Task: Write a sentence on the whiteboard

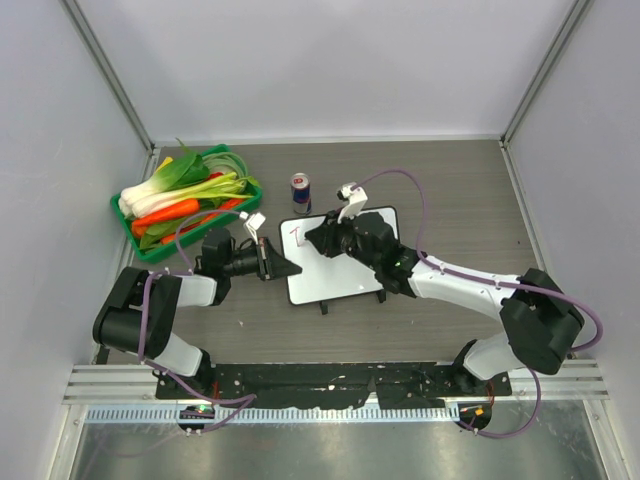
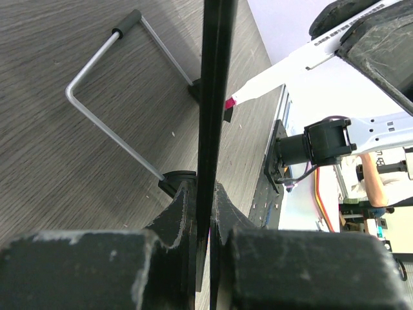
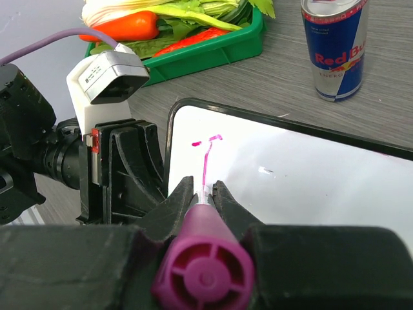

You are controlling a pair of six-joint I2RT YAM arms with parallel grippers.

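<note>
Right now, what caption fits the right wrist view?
Right gripper holds a pink marker to the whiteboard, first stroke drawn; left gripper clamps the edge.

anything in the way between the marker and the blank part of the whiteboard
Nothing visible. The right gripper holds the marker on the whiteboard at the first pink stroke; the rest looks bare. The can stands off the board; the left gripper clamps only its edge.

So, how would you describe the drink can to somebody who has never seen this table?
Find the whiteboard in the middle of the table. Just beyond its far left corner, right of the green vegetable tray, stands a Red Bull can: the only upright blue-and-silver thing.
</note>
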